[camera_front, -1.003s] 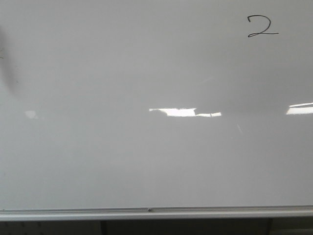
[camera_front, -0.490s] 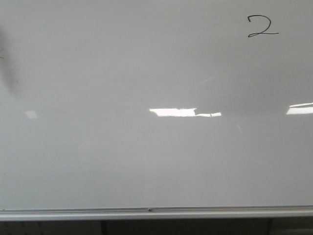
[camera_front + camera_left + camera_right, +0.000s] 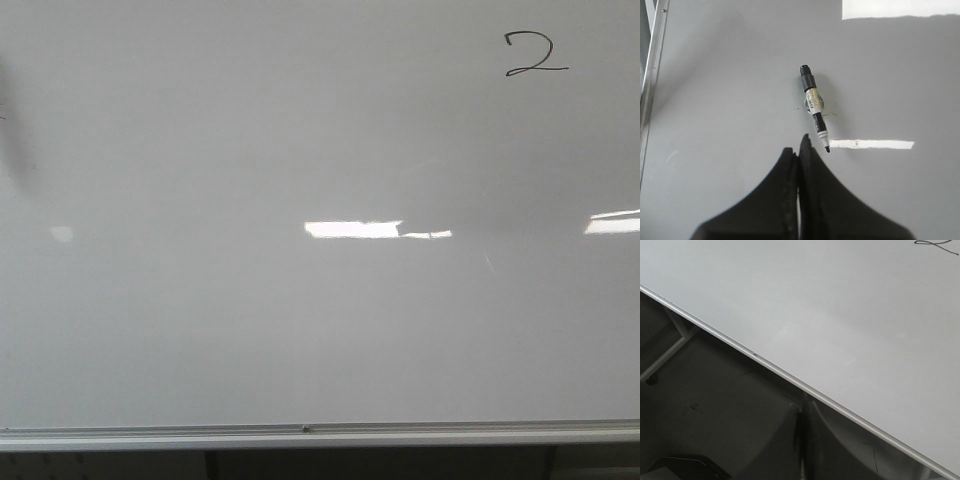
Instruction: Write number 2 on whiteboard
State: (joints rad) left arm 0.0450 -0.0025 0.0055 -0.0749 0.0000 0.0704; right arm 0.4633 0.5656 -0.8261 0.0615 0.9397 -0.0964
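**Digit drawn, both grippers closed and empty**

The whiteboard (image 3: 300, 330) fills the front view, the number 2 (image 3: 535, 54) near its upper right. The marker (image 3: 814, 106) lies on it, just beyond the left gripper (image 3: 799, 150), whose fingers press together. The right gripper (image 3: 802, 412) is likewise closed, empty, well apart from the digit.
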